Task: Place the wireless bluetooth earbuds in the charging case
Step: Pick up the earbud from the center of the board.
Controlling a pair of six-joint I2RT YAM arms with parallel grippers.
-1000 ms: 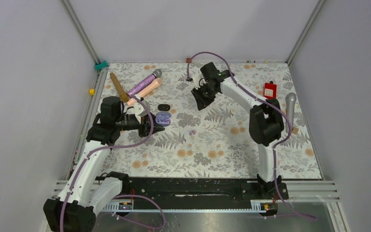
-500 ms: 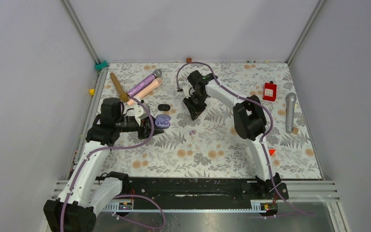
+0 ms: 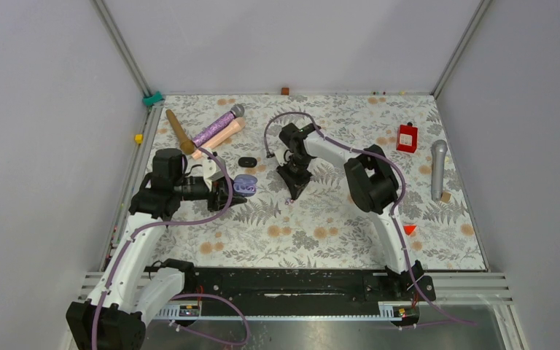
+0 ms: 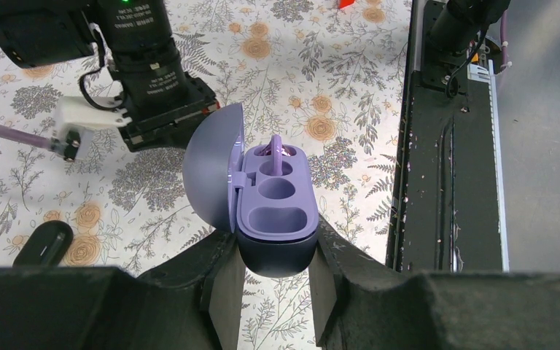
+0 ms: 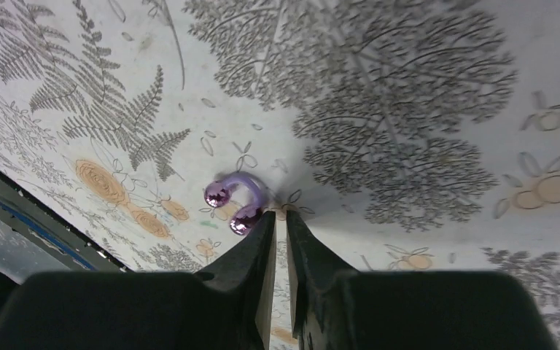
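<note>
The left gripper (image 4: 275, 251) is clamped on the lower body of the open purple charging case (image 4: 277, 215). The lid is tipped back, the seated earbud (image 4: 273, 149) is in the far slot, and the near slot is empty. The loose earbud (image 5: 235, 204) (purple, with a thin hook) lies on the floral tablecloth (image 5: 408, 87) between the arms. The right gripper (image 5: 279, 216) is right at it, its fingers almost together with a thin slit and nothing visibly in it. The bud sits just left of the tips.

The step in hand is likely the pick. The fingers should part, shift to straddle the bud body rather than the hook, then close gently, with the case kept level.

Whether the far bud is fully down is hard to tell. Whether the right gripper's tip touches the loose bud is unclear, though from above its purple ends show beside that gripper.
</note>
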